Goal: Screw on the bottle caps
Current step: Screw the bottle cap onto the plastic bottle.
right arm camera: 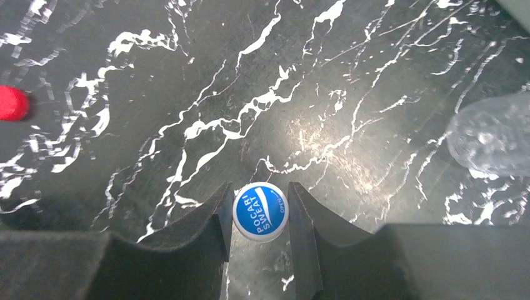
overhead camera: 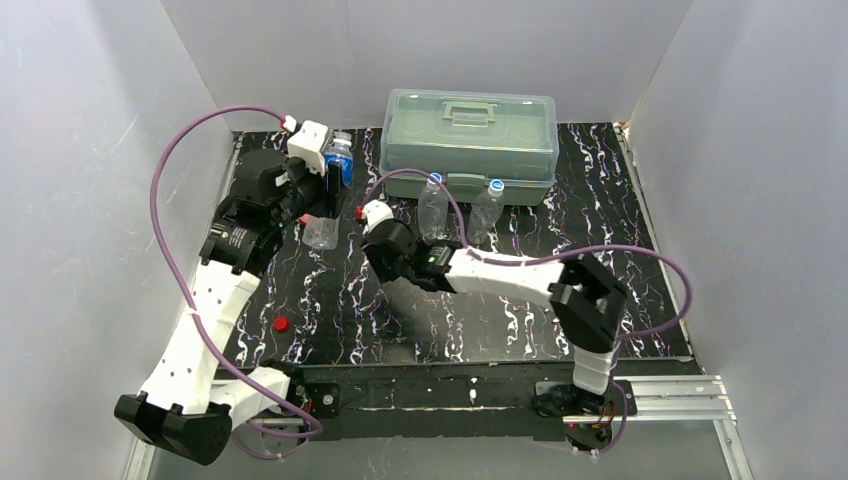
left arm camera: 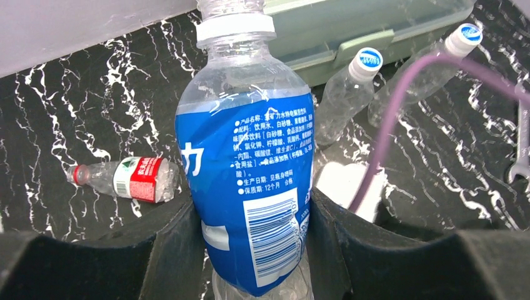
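Blue-label bottle [left arm camera: 250, 187] in left claw [left arm camera: 253, 222]

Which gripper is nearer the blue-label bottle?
Left. The left gripper is clamped around the blue-label bottle, a finger on each side. The right gripper sits apart, to the bottle's right, pinching a blue cap.

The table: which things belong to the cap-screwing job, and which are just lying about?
Job: blue-label bottle, blue-and-white cap, red cap, red-label bottle, capped bottle, second capped bottle.
Lying about: lidded box, wrench.
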Robot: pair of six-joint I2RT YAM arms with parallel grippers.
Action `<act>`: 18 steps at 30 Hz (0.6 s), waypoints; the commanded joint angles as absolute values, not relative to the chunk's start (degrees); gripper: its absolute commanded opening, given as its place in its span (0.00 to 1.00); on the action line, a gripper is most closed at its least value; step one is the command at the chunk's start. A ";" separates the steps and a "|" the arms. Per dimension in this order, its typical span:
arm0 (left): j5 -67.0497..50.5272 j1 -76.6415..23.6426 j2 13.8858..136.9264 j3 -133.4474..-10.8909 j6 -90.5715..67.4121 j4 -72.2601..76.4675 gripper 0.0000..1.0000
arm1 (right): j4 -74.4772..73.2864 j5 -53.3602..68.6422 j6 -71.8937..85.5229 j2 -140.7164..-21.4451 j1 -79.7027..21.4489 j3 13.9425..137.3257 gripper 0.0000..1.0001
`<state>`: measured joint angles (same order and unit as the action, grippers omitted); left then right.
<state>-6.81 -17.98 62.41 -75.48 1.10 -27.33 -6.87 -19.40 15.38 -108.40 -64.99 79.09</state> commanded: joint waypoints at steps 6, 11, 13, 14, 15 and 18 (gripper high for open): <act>-14.10 -18.14 54.73 -68.58 10.30 -22.56 0.22 | -19.74 -16.29 23.06 -89.81 -59.62 73.83 0.22; -25.93 -18.15 53.68 -65.66 12.53 -22.22 0.16 | -26.44 -7.92 24.03 -81.24 -52.27 77.48 0.25; -34.12 -18.15 53.19 -63.59 12.26 -20.35 0.16 | -28.90 -4.22 23.42 -79.07 -48.99 80.97 0.26; -37.80 -18.14 53.10 -62.55 11.44 -19.00 0.16 | -30.04 -1.66 23.47 -78.64 -47.08 82.62 0.27; -40.62 -18.17 53.23 -61.84 10.78 -17.93 0.16 | -30.79 2.39 23.67 -78.38 -44.55 84.23 0.27; -45.99 -18.43 53.50 -59.16 8.17 -13.88 0.17 | -30.33 14.58 25.95 -78.39 -36.11 88.50 0.28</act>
